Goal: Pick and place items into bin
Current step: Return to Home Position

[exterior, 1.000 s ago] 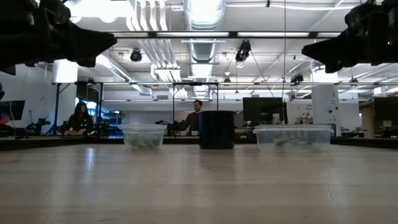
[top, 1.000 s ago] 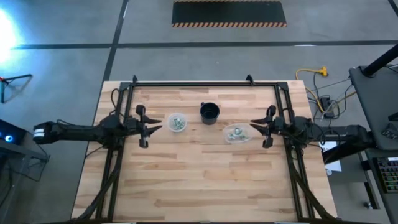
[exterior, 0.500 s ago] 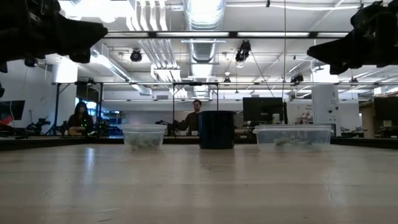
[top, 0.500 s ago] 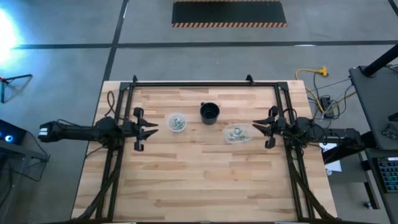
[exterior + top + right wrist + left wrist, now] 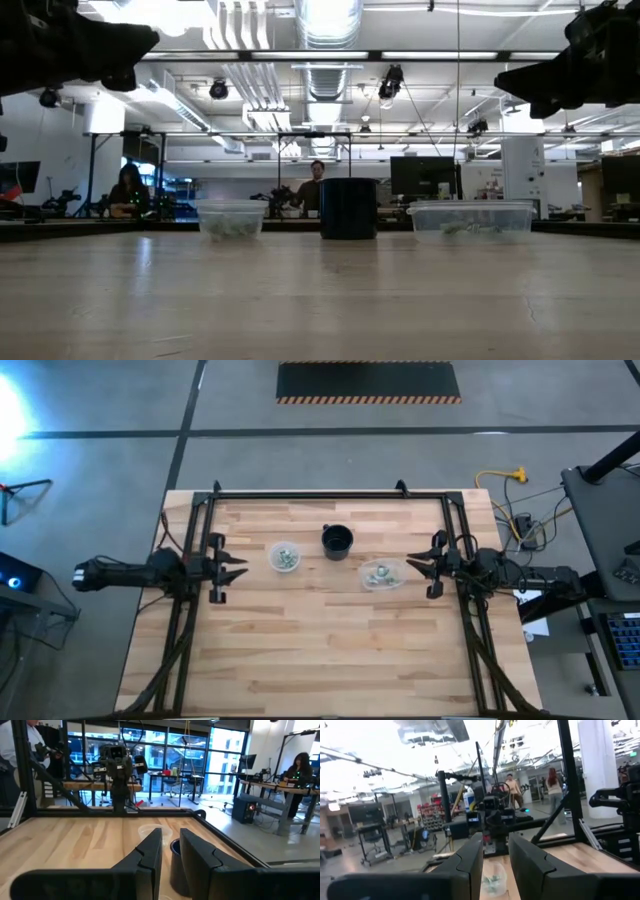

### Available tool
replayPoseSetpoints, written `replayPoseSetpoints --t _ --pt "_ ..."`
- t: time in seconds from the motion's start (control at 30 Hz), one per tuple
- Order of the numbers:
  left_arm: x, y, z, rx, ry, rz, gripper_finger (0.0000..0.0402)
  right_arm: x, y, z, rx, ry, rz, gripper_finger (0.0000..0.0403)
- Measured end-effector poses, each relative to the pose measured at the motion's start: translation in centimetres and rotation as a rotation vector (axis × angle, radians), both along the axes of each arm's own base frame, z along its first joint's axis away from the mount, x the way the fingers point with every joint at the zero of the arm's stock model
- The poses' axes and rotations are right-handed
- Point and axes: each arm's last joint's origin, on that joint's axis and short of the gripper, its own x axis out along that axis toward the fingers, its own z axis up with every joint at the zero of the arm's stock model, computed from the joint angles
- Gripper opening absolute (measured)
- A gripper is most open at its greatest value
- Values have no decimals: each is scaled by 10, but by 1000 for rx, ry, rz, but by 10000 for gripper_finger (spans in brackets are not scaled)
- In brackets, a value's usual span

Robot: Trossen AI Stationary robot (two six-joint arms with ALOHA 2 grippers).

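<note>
Wooden table point(image 5: 320, 660) carrying dark cup point(image 5: 337, 541) between two clear bins point(image 5: 271, 556) with items point(image 5: 286, 559) inside both, left gripper point(image 5: 244, 566) and right gripper point(image 5: 409, 565) hovering over opposite side edges, fingers point(image 5: 470, 865) slightly apart and empty, seemingly parked clear for want of loose pieces

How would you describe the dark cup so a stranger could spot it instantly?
On the wooden table, three containers sit in a loose row. The dark cup is the centre one, between the left clear bin and the right clear bin. Unlike them, it is opaque, near black and taller.
</note>
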Motion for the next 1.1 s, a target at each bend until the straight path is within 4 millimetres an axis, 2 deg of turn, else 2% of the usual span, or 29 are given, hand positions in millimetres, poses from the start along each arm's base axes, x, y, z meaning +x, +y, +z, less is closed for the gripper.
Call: replayPoseSetpoints --t 0.17,0.43,0.63,1.1 --pt "-6 1 -2 23 6 28 78 0 0 0 -2 1 -1 59" --pt "-3 1 -12 15 115 31 78 0 0 -1 -18 10 -7 59" --pt "0 1 -23 -56 227 18 78 0 0 -3 -19 32 -13 59" --pt "6 0 -30 -52 316 17 78 1 0 -4 -19 48 -13 59"
